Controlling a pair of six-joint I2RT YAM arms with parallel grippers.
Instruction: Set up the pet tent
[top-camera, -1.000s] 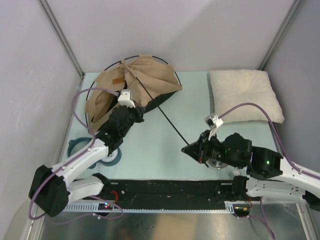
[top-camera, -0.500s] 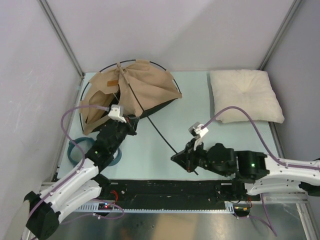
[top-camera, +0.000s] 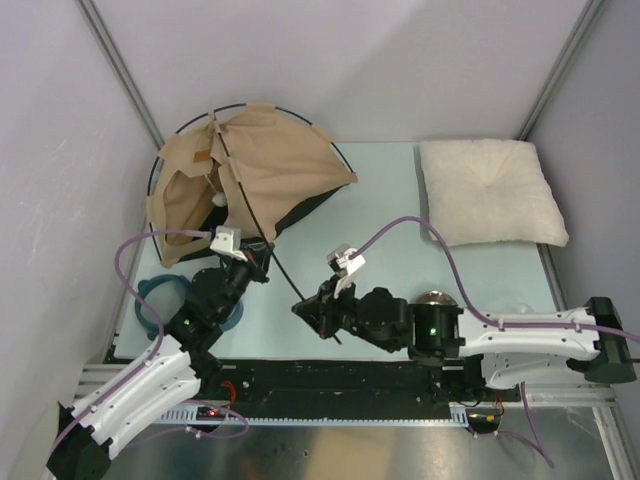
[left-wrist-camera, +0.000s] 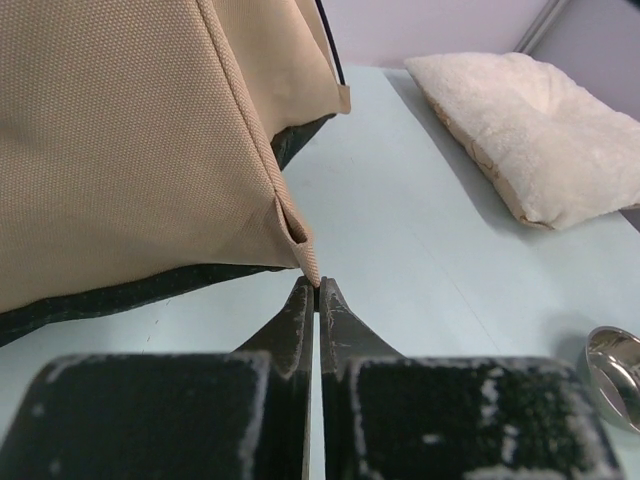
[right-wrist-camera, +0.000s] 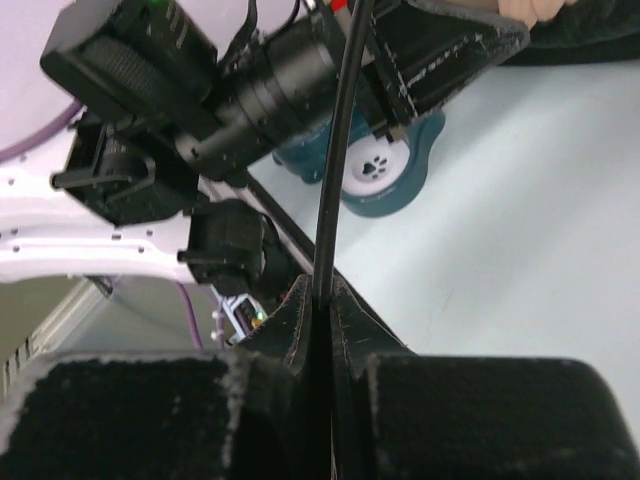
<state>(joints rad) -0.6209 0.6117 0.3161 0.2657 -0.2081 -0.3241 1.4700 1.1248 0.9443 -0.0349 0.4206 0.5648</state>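
The pet tent (top-camera: 270, 165) stands at the counter's (top-camera: 390, 230) far-left corner, its thin black pole (right-wrist-camera: 340, 140) slanting near-rightward into the right gripper (right-wrist-camera: 322, 298), clamped on it, while the left gripper (left-wrist-camera: 318, 290) pinches the tent's near corner.

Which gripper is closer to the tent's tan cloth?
Left. The left gripper pinches a corner of the tent cloth. The right gripper is away from the cloth, clamped on the thin black pole sticking out from it.
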